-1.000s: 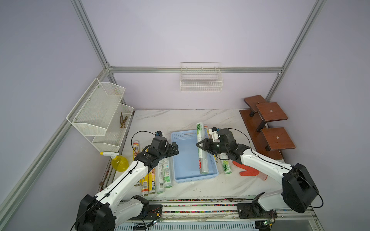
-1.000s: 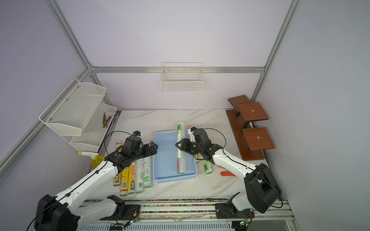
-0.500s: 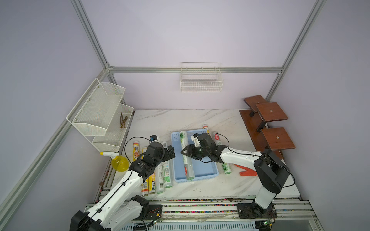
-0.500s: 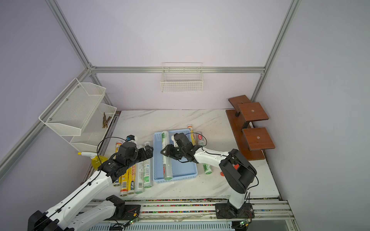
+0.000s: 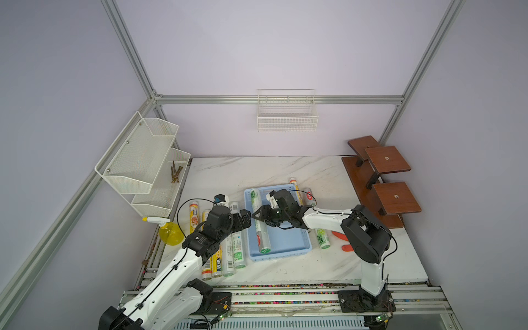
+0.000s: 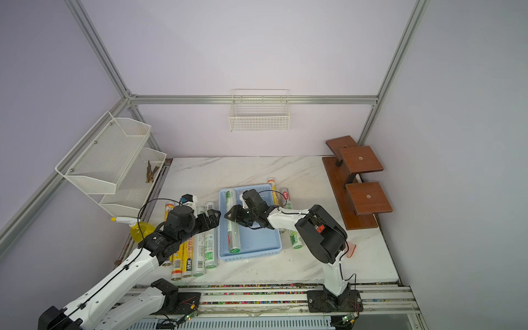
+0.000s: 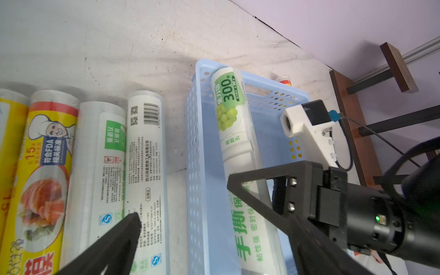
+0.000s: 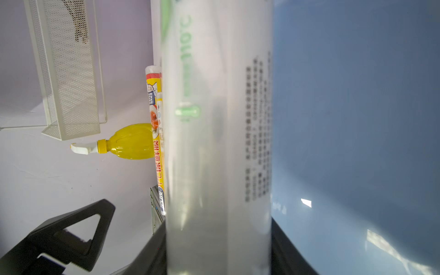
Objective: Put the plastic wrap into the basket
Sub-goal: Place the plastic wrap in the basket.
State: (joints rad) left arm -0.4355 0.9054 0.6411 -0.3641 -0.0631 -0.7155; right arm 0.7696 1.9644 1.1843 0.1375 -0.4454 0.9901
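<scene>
Inside one basket [image 5: 281, 255], one plastic wrap roll [image 5: 263, 237].

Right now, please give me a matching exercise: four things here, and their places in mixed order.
1. white plastic wrap roll with green print
2. yellow plastic spray bottle
3. white wire basket
4. brown sticks

a. on the back wall
b. in the white mesh rack
c. in the light-blue perforated basket, held by the right gripper
d. beside the yellow-orange rolls

Pairs: 1-c, 2-d, 3-a, 4-b
</scene>
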